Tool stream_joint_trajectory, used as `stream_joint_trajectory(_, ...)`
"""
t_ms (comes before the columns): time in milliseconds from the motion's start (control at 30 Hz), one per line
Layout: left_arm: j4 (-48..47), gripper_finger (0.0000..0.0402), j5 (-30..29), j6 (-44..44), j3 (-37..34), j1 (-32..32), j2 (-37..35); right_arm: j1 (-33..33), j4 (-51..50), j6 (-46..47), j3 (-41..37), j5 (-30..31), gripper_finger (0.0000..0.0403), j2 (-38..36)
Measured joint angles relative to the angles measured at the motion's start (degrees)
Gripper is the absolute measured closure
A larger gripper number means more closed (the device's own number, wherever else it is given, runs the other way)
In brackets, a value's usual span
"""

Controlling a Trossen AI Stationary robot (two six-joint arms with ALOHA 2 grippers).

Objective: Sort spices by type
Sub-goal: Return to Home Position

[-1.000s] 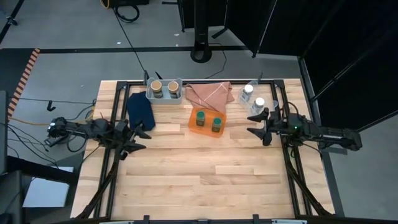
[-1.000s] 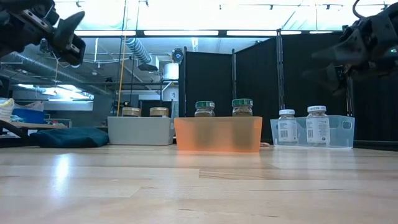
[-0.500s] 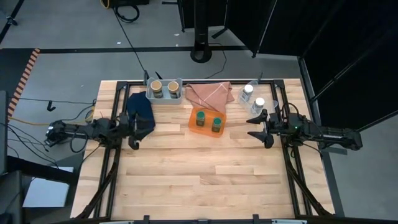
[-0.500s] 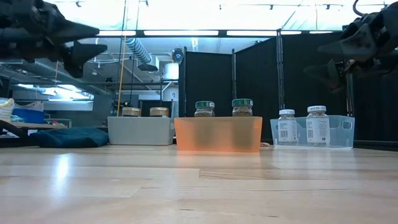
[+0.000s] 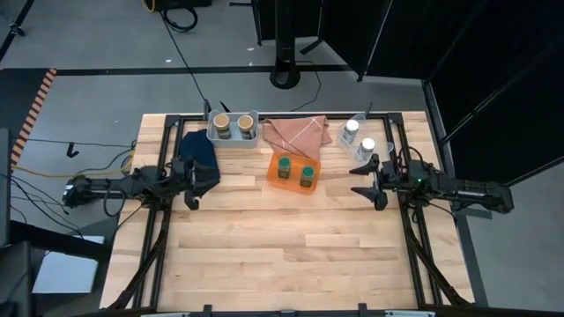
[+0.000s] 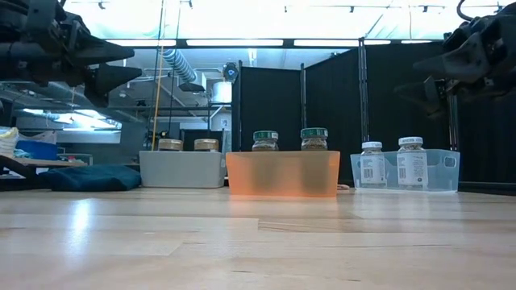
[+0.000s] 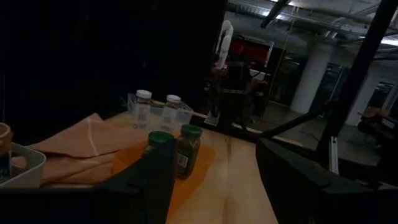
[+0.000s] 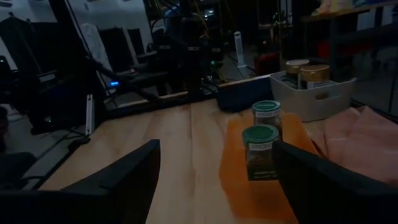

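Observation:
Two tan-capped jars (image 5: 222,126) (image 5: 245,123) stand in the pale grey bin (image 5: 233,138). Two green-capped jars (image 5: 285,165) (image 5: 307,175) stand in the orange tray (image 5: 293,184); both wrist views also show them (image 7: 188,149) (image 8: 260,151). Two white-capped jars (image 5: 352,129) (image 5: 367,146) stand in a clear bin (image 6: 445,171) at the far right. My left gripper (image 5: 190,185) hovers open at the table's left, pointing level toward the tray. My right gripper (image 5: 356,179) hovers open at the right, facing the tray, with nothing between its fingers.
A dark blue cloth (image 5: 199,155) lies at the far left, partly under my left gripper. A pink cloth (image 5: 295,131) lies behind the orange tray. The near half of the wooden table (image 5: 282,255) is bare boards.
My left gripper has swung from pointing toward the near right to pointing straight toward the table's right, shifting a little toward the far edge, and has tipped up from a downward slant to level. Its fingers stay apart. No jar has moved.

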Motion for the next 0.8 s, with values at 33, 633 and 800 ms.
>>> stream_joint_trajectory(33,0.0,0.0178,0.3,-0.1,0.0,0.1,0.0,-0.1,0.0,-0.1,0.0,0.1,0.0089,0.0)
stream_joint_trajectory(633,0.0,0.0178,1.5,2.5,0.0,0.2,0.0,-1.1,-0.2,-1.2,0.0,2.8,0.0093,0.0)
stream_joint_trajectory(800,0.0,0.0178,1.5,2.6,0.0,0.2,0.0,-1.1,-0.2,-1.2,0.0,2.8,0.0093,0.0)
